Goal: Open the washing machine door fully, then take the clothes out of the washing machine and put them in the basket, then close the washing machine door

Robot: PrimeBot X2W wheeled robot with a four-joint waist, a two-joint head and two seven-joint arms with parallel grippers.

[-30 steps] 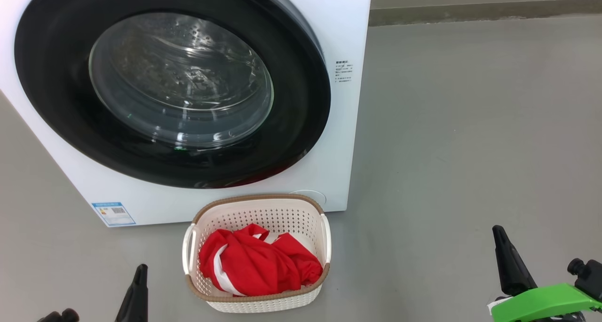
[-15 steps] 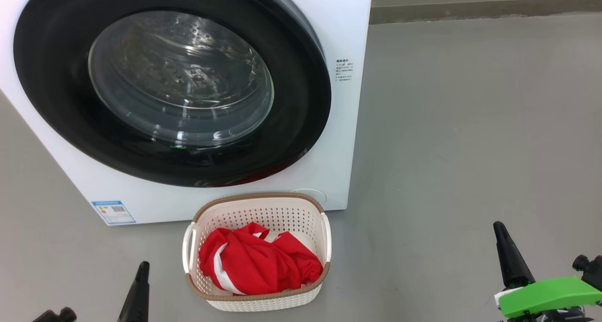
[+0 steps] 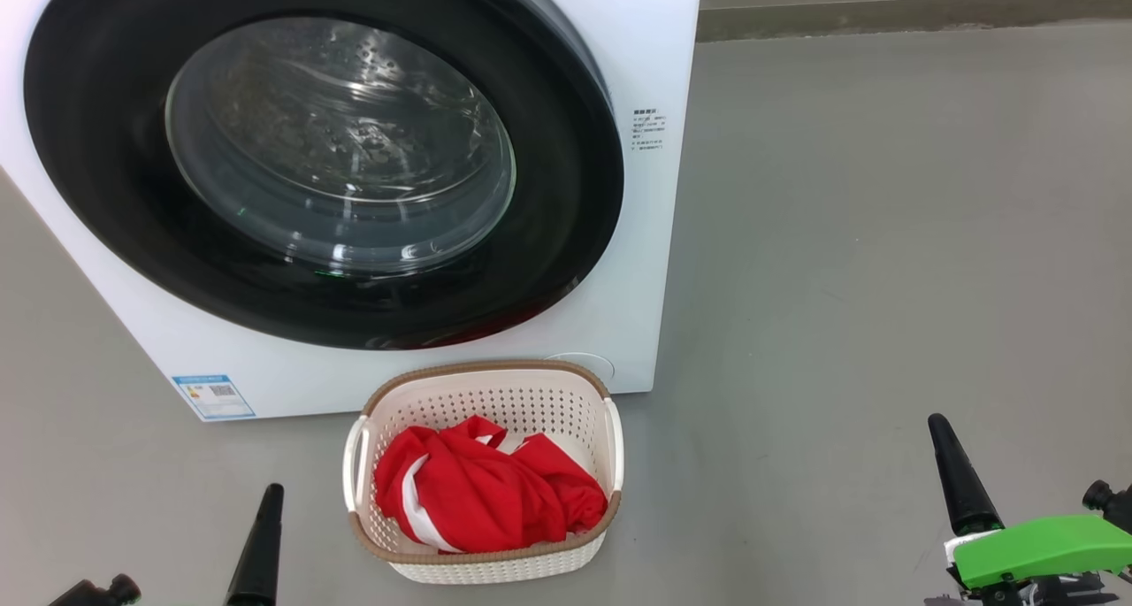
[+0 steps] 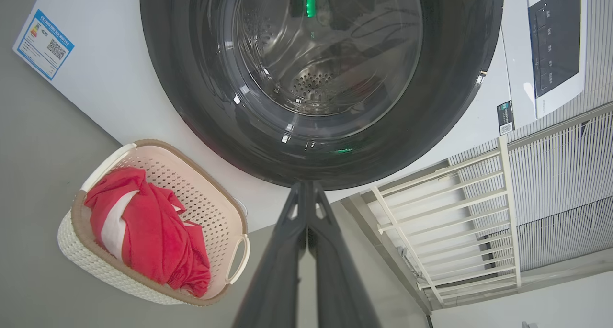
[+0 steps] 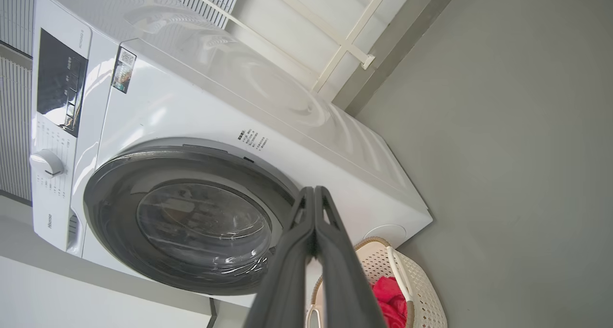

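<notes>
Little has shifted: your right gripper (image 3: pixel 939 425) drifted slightly away from the basket (image 3: pixel 486 369). Both grippers are pressed together and empty, flanking the basket, the left gripper (image 3: pixel 272 493) nearer. The clothes (image 3: pixel 482 500) lie inside the basket. The washing machine door (image 3: pixel 566 190) behind the basket looks shut, so I judge only retreat remains.

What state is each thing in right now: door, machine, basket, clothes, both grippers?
washing machine door: shut against the machine front.
washing machine: nothing red seen inside through the door.
basket: upright in front of the machine, loaded.
clothes: bunched inside the basket.
left gripper: shut, holding nothing.
right gripper: shut, holding nothing.
</notes>
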